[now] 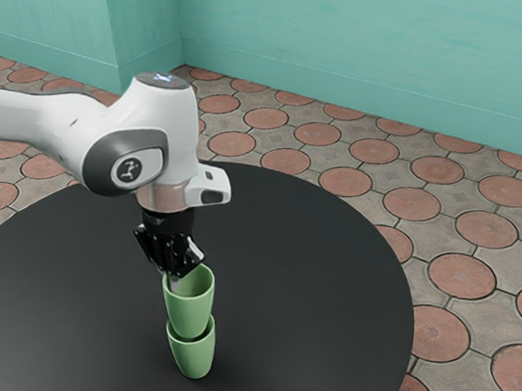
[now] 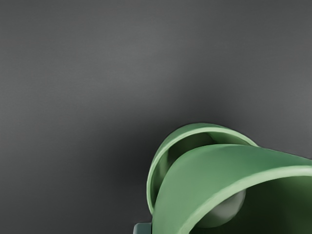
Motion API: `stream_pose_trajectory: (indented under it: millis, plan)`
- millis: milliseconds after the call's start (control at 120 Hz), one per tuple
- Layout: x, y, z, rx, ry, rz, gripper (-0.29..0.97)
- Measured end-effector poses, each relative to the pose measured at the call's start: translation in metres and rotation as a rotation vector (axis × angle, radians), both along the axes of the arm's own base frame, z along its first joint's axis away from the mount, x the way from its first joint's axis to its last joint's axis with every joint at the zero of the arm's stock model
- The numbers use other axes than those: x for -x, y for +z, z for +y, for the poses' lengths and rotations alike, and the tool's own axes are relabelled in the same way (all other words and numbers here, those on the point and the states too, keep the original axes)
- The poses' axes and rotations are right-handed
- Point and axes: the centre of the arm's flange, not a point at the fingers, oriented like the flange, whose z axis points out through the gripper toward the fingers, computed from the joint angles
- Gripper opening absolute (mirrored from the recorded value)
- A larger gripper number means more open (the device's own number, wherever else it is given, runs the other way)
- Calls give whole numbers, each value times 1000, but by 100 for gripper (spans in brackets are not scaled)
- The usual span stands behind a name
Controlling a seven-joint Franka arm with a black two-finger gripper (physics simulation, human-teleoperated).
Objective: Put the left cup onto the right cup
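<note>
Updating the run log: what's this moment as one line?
gripper: shut on upper cup rim | upper cup: nested in lower cup | lower cup: standing on black table | release: not yet

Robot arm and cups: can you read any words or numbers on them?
There are no readable words or numbers.
Robot arm: a small white mark on its grey round cap, too small to read.
Top cup and bottom cup: plain green, no writing.

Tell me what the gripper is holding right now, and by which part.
The gripper holds the upper green cup by the wall at its rim. That cup's base sits inside the lower green cup.
</note>
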Motion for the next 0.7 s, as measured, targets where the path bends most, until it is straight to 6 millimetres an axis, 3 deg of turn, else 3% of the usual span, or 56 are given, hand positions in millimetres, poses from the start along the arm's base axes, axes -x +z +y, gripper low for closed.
stream_pose_trajectory:
  millis: [700]
  plan:
    - [-4,-13,-1,5,2,13,-11]
